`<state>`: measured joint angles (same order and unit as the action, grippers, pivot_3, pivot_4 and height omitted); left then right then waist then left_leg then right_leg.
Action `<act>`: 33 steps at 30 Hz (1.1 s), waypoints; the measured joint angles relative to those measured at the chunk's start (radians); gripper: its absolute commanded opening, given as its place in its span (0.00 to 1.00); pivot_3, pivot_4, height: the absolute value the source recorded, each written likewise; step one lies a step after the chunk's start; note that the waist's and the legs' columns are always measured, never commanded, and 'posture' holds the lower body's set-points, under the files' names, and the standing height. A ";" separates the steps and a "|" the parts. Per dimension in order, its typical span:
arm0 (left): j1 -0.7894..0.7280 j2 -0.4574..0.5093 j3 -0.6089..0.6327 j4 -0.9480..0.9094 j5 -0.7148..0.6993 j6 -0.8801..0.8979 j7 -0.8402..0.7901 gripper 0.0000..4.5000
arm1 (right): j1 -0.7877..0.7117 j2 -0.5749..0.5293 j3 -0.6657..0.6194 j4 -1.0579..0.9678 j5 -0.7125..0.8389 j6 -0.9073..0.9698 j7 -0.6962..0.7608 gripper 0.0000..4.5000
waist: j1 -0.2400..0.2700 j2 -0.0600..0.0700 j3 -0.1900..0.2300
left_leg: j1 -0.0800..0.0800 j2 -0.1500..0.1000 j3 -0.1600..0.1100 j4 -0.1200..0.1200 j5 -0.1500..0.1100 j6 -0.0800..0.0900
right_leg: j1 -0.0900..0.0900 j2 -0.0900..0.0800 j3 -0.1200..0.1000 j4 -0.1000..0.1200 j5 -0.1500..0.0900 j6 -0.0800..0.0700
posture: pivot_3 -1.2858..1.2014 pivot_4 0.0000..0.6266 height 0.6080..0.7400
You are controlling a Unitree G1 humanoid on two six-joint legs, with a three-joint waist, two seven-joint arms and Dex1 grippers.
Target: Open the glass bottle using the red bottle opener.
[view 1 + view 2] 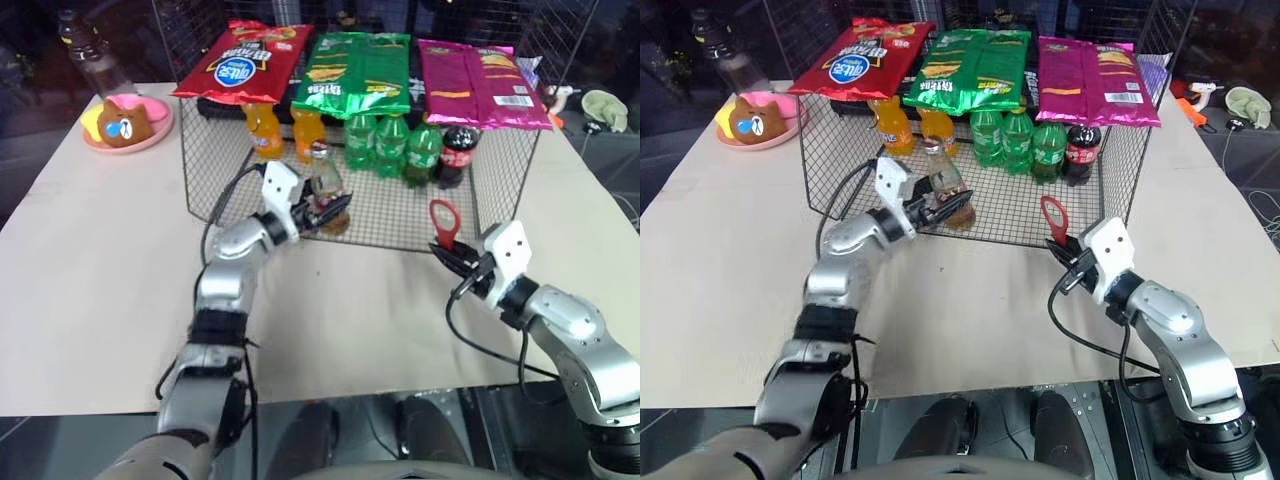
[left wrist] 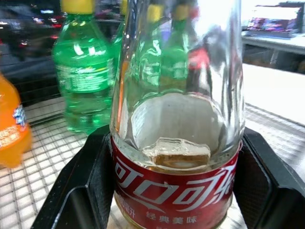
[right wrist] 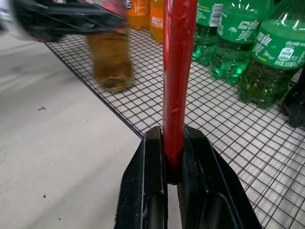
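Wire rack [image 1: 400,215] on the tabletop [image 1: 90,290] has orange [image 1: 262,128], green [image 1: 388,145] and cola [image 1: 458,152] bottles, chip bags [image 1: 360,70] on top, pink plate [image 1: 125,140] off left.

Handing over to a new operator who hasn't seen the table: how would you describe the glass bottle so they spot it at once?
Find the wire rack under the chip bags; at its front edge the left gripper holds the glass bottle. It is clear glass with amber-brown drink and a red-and-white label, whereas the bottles behind are orange or green plastic, or dark cola.
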<state>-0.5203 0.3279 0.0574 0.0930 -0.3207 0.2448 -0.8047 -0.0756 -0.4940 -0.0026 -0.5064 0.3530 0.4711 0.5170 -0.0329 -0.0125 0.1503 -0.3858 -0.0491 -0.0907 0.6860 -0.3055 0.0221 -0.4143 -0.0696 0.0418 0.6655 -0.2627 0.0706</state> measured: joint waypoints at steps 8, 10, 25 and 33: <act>0.209 0.084 0.019 -0.376 -0.173 0.232 0.023 0.59 | 0.000 -0.001 -0.012 0.018 -0.006 -0.019 0.004 0.00 | 0.003 0.000 0.000 | 0.002 0.000 0.001 0.000 0.000 0.000 | 0.001 0.000 0.001 0.000 0.000 0.000 | 0.52 0.24 1.00; 0.260 0.103 0.014 -0.408 -0.165 0.218 0.024 0.59 | 0.001 0.000 -0.013 0.020 -0.009 -0.021 0.005 0.00 | 0.003 0.001 0.000 | 0.002 0.000 0.001 -0.001 0.000 0.000 | 0.002 0.000 0.001 0.000 0.000 0.000 | 0.52 0.24 1.00; 0.368 0.042 -0.052 -0.368 -0.032 -0.015 0.074 0.89 | -0.017 -0.001 -0.015 0.053 -0.009 -0.039 0.033 0.00 | 0.022 0.001 0.000 | 0.002 0.000 0.001 -0.001 0.000 0.000 | 0.002 0.000 0.001 -0.001 0.000 0.000 | 0.52 0.24 1.00; 0.387 0.037 -0.058 -0.368 -0.020 -0.061 0.091 0.99 | -0.011 0.000 -0.015 0.053 -0.009 -0.039 0.042 0.00 | 0.021 0.001 0.000 | 0.003 0.000 0.001 -0.001 0.000 0.000 | 0.002 0.000 0.001 0.000 0.000 0.000 | 0.52 0.24 1.00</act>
<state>-0.1329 0.3646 -0.0011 -0.2751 -0.3410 0.1836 -0.7134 -0.0870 -0.4945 -0.0172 -0.4529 0.3437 0.4317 0.5592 -0.0119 -0.0118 0.1498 -0.3833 -0.0488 -0.0892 0.6851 -0.3055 0.0219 -0.4121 -0.0697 0.0428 0.6650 -0.2627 0.0705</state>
